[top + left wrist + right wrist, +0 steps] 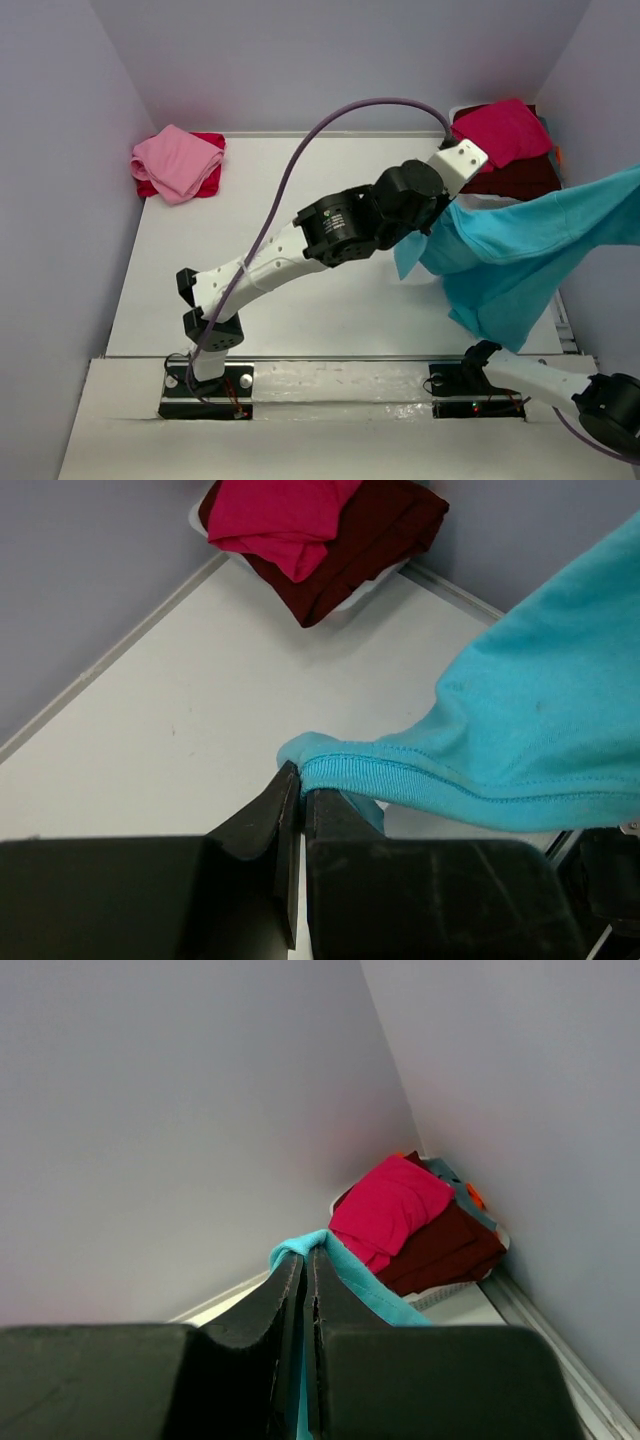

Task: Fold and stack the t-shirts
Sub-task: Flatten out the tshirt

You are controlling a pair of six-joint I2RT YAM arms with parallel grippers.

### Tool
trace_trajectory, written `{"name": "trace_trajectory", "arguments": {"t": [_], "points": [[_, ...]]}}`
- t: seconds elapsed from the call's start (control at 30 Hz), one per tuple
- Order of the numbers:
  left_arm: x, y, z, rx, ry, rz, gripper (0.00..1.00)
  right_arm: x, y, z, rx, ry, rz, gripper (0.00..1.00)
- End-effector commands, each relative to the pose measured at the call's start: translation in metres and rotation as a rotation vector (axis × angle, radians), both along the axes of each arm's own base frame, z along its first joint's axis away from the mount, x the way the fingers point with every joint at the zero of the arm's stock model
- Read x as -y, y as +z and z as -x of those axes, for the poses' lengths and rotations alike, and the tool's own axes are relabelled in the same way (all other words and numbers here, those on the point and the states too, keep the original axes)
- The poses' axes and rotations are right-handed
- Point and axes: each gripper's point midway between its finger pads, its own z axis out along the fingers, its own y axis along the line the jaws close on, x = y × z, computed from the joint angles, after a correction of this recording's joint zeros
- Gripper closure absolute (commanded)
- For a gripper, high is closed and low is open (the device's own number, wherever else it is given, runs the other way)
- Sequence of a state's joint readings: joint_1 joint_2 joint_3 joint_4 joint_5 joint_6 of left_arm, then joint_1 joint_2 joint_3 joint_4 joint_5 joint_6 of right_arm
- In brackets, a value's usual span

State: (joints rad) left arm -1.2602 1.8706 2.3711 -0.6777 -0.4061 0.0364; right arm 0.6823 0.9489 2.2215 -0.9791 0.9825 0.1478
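Your worktop (300,270) is white, with pale grey walls on three sides. Your left arm (330,235) crosses it on a diagonal, from the near left corner toward the far right corner. Its purple cable (300,170) arches above it.

In the far right corner a crimson shirt (500,130) lies folded on a maroon shirt (525,178). Both sit in a white tray (362,592), and that pile is just behind the left wrist. In the far left corner a pink shirt (178,160) rests on a red shirt (212,142), well apart from the arms.

The turquoise shirt (530,250) hangs over the right edge of the worktop, held between your two grippers. From above it rises toward the right wall, and one loose fold droops toward the near right corner. You cannot tell whether that lowest fold touches the worktop. The cloth is plain, with a stitched ribbed hem, and it hides the left fingers in the overhead view.

Your left gripper (300,780) is closed, pinching that hem, and the cloth spreads away to its right. Your right gripper (310,1265) is pressed closed too, with a small tuft of turquoise standing up between its tips. It is outside the overhead view.
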Motion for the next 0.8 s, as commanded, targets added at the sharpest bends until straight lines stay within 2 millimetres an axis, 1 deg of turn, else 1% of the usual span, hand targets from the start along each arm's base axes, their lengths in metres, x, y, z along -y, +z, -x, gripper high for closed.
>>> {"name": "trace_trajectory", "arguments": {"t": [0.0, 0.03, 0.07, 0.1, 0.13, 0.17, 0.23, 0.27, 0.3, 0.33, 0.37, 0.4, 0.43, 0.47, 0.5, 0.53, 0.57, 0.6, 0.63, 0.67, 0.7, 0.73, 0.77], "points": [[-0.004, 0.020, 0.006, 0.035, 0.028, 0.058, 0.95, -0.005, -0.004, -0.012, -0.024, -0.039, 0.007, 0.93], [-0.007, 0.005, -0.001, 0.017, 0.059, 0.031, 0.95, -0.016, -0.009, -0.025, -0.048, -0.036, 0.032, 0.93], [-0.009, -0.002, -0.005, 0.004, 0.070, 0.025, 0.94, -0.020, -0.007, -0.029, -0.045, -0.028, 0.032, 0.93], [-0.015, 0.000, -0.008, 0.000, 0.072, 0.043, 0.94, -0.031, -0.014, -0.041, -0.073, -0.021, 0.059, 0.93], [-0.018, -0.026, -0.019, -0.070, 0.089, 0.036, 0.95, -0.046, -0.020, -0.057, -0.103, -0.007, 0.086, 0.93], [-0.026, -0.015, -0.023, -0.078, 0.096, 0.094, 0.95, -0.055, -0.025, -0.068, -0.123, 0.001, 0.093, 0.93], [-0.037, -0.030, -0.034, -0.112, 0.116, 0.105, 0.94, -0.074, -0.033, -0.084, -0.153, 0.032, 0.112, 0.93], [-0.051, -0.042, -0.046, -0.139, 0.151, 0.112, 0.95, -0.087, -0.037, -0.099, -0.168, 0.045, 0.119, 0.93], [-0.057, -0.062, -0.051, -0.166, 0.168, 0.085, 0.94, -0.099, -0.044, -0.108, -0.183, 0.071, 0.133, 0.93], [-0.062, -0.070, -0.056, -0.188, 0.179, 0.089, 0.94, -0.112, -0.049, -0.123, -0.201, 0.079, 0.146, 0.93], [-0.070, -0.073, -0.063, -0.188, 0.199, 0.089, 0.94, -0.114, -0.050, -0.123, -0.201, 0.086, 0.145, 0.93], [-0.084, -0.081, -0.075, -0.201, 0.236, 0.098, 0.94, -0.128, -0.055, -0.139, -0.222, 0.099, 0.159, 0.93], [-0.090, -0.077, -0.081, -0.202, 0.251, 0.117, 0.95, -0.135, -0.057, -0.146, -0.232, 0.100, 0.165, 0.93], [-0.097, -0.084, -0.086, -0.217, 0.266, 0.120, 0.94, -0.152, -0.067, -0.163, -0.266, 0.118, 0.183, 0.93], [-0.110, -0.088, -0.099, -0.223, 0.305, 0.125, 0.95, -0.159, -0.069, -0.170, -0.276, 0.128, 0.190, 0.93], [-0.118, -0.094, -0.104, -0.233, 0.326, 0.119, 0.95, -0.167, -0.064, -0.176, -0.266, 0.148, 0.184, 0.93], [-0.125, -0.095, -0.108, -0.239, 0.339, 0.126, 0.94, -0.174, -0.067, -0.183, -0.275, 0.156, 0.187, 0.93], [-0.139, -0.097, -0.119, -0.246, 0.381, 0.137, 0.94, -0.189, -0.078, -0.200, -0.308, 0.166, 0.210, 0.93], [-0.149, -0.106, -0.122, -0.258, 0.405, 0.129, 0.94, -0.200, -0.083, -0.208, -0.320, 0.189, 0.216, 0.93], [-0.157, -0.108, -0.125, -0.262, 0.424, 0.135, 0.94, -0.202, -0.081, -0.213, -0.322, 0.194, 0.209, 0.93], [-0.167, -0.104, -0.126, -0.256, 0.441, 0.162, 0.94, -0.209, -0.087, -0.222, -0.335, 0.207, 0.197, 0.93], [-0.184, -0.119, -0.133, -0.284, 0.488, 0.162, 0.94, -0.221, -0.105, -0.240, -0.380, 0.228, 0.210, 0.93], [-0.195, -0.121, -0.135, -0.288, 0.514, 0.177, 0.94, -0.230, -0.110, -0.247, -0.389, 0.246, 0.208, 0.93]]}}
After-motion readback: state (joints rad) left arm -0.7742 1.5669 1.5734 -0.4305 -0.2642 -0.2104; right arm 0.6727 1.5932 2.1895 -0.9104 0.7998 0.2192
